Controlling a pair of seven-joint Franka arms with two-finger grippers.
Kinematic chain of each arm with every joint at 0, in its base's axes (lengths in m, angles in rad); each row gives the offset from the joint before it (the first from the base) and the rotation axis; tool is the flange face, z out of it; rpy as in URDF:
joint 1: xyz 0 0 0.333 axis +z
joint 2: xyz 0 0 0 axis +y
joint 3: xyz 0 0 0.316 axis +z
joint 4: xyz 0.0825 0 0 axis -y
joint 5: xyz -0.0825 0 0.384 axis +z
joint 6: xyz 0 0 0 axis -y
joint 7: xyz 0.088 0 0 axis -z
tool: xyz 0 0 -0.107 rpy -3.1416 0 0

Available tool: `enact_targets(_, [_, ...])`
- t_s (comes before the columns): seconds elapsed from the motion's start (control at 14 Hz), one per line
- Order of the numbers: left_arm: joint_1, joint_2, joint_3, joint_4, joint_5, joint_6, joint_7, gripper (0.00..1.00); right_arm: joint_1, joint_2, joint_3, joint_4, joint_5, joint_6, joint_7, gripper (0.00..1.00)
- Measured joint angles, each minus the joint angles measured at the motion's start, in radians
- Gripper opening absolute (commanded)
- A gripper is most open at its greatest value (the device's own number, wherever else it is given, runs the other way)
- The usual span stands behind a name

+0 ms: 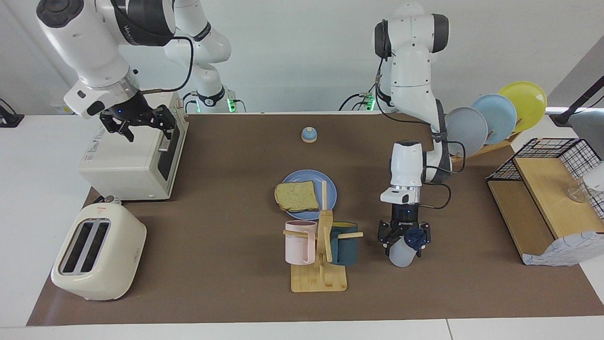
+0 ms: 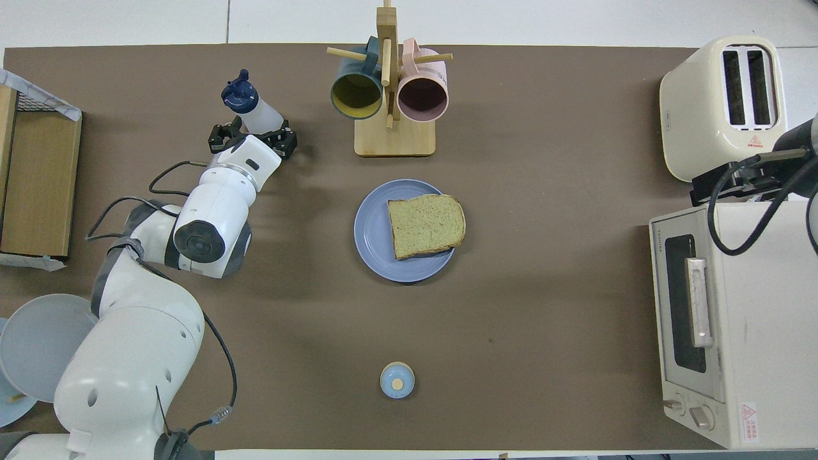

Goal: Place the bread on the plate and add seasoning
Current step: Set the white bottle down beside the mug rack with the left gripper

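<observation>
The bread [image 1: 297, 196] [image 2: 426, 225] lies on the blue plate [image 1: 330, 188] [image 2: 370, 236] at the middle of the mat, overhanging its rim toward the right arm's end. The seasoning [image 1: 401, 254] [image 2: 262, 115], a white bottle with a navy cap, is beside the mug rack toward the left arm's end. It stands upright on the mat. My left gripper [image 1: 404, 236] [image 2: 252, 136] stands open around the bottle's lower part, fingers spread to either side. My right gripper [image 1: 138, 123] waits open above the toaster oven.
A wooden mug rack [image 1: 319, 274] [image 2: 394, 134] holds a pink and a teal mug. A small bell [image 1: 309, 135] [image 2: 397, 380] sits near the robots. Toaster oven [image 1: 127, 163] and toaster [image 1: 96, 252] are at the right arm's end; a plate rack [image 1: 495, 118] and wire shelf [image 1: 547, 198] at the left arm's.
</observation>
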Motion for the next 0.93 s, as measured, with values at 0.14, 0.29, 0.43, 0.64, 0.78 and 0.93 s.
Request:
enact_targets(0.14, [-0.001, -0.007, -0.001, -0.022, 0.000, 0.000, 0.000, 1.00, 0.001, 0.000, 0.000, 0.000, 0.000, 0.000, 0.000, 1.00])
enact_targets(0.29, [-0.007, -0.027, -0.005, -0.052, 0.000, 0.001, -0.001, 1.00, 0.001, 0.000, 0.002, 0.000, 0.000, 0.000, 0.000, 1.00])
enact_targets(0.43, [-0.017, -0.078, -0.005, -0.101, 0.000, 0.002, -0.002, 1.00, 0.001, 0.000, 0.005, 0.000, 0.000, 0.000, 0.000, 1.00])
enact_targets(0.64, [-0.031, -0.221, -0.006, -0.215, 0.000, 0.002, -0.002, 1.00, 0.001, 0.000, 0.008, 0.000, 0.000, 0.000, 0.000, 1.00])
enact_targets(0.78, [-0.057, -0.306, -0.008, -0.279, 0.000, -0.007, -0.005, 1.00, 0.001, 0.000, 0.009, 0.000, 0.000, 0.000, 0.000, 1.00])
enact_targets(0.93, [-0.097, -0.370, -0.009, -0.305, 0.000, -0.085, -0.038, 1.00, 0.001, 0.000, 0.011, 0.000, 0.000, 0.000, 0.000, 1.00])
